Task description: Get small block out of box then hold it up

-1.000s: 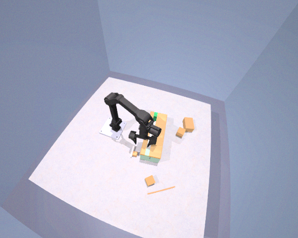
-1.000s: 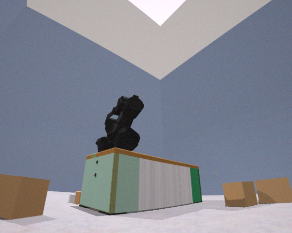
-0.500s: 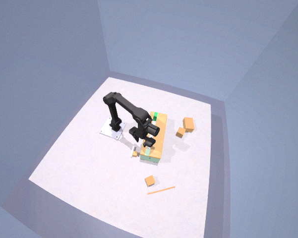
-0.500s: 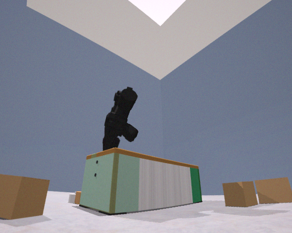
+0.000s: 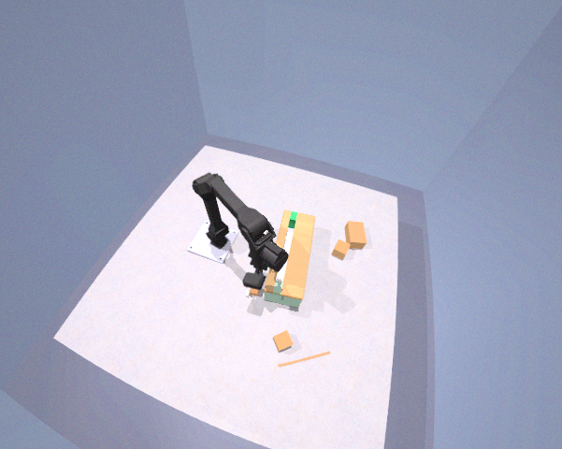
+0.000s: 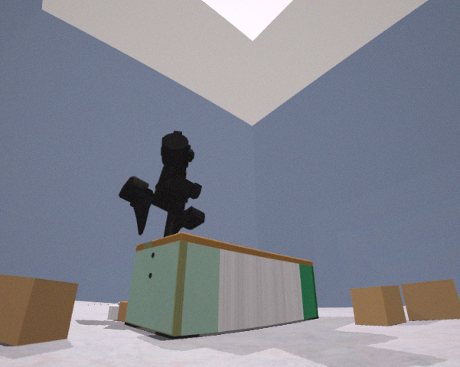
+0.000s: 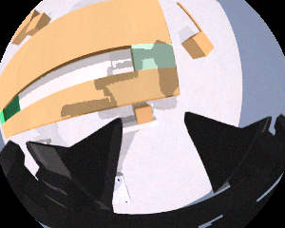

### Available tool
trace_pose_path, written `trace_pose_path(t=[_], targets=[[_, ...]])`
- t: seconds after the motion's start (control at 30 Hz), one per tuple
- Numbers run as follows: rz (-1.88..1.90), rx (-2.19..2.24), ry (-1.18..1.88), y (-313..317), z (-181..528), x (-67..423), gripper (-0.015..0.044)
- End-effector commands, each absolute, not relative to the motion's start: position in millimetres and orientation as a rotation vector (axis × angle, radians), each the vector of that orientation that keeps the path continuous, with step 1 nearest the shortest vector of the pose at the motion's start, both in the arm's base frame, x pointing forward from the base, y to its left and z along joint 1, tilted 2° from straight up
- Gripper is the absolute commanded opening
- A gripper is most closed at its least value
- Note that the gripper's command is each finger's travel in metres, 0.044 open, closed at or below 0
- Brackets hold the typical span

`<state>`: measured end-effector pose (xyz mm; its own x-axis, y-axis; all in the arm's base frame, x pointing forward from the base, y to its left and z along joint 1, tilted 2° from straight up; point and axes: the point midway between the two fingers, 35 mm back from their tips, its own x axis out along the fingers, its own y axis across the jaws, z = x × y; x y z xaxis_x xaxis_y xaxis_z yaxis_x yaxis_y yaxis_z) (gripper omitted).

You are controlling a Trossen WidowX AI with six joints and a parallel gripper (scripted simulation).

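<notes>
Block (image 5: 253, 291) lay on the table (image 5: 140, 309), just outside the long side of the box (image 5: 297, 251), by its pale-green end, so the first stage of the task looked done: it was off the shelf and had come out at the open end, not into the pocket. In the wrist view the same small orange block (image 7: 142, 113) sat close against the box's corner, ahead of the fingers and roughly between them. Gripper (image 5: 253, 280) hung above that spot, pointing down, its jaws partly open and holding nothing. Remaining, as judged: descend over the block, close on it, lift, and hold it still well away from the box. The box stood upright and square on the table in the exterior view (image 6: 222, 284), with no sign of tipping. Main obstacle appeared to be the box itself; the block lay so near its long side wall that one finger would have to pass just beside that wall without nudging it. Except for a thin white bar right beside the block, other items were well apart from the work: two brown cubes (image 5: 355, 234) beyond the box, a third cube (image 5: 282, 340) nearer the table's front, and a thin stick (image 5: 303, 358) beside it. None stood in the way of the descent. The arm's white base plate (image 5: 196, 246) sat on the opposite side of the box from the paired cubes.
</notes>
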<state>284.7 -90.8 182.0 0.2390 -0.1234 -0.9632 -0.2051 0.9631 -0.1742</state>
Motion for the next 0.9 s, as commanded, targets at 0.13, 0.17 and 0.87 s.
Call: trace_pose_path(t=[0.13, 0.17, 0.87], targets=[[-0.566, 0.743, 1.154, -106.6, 184.2, 278.3, 0.0285], [-0.622, 0.842, 1.130, -107.5, 184.4, 277.3, 0.0285], [-1.415, 2.288, 0.546, -120.1, 190.6, 263.6, 0.0285]])
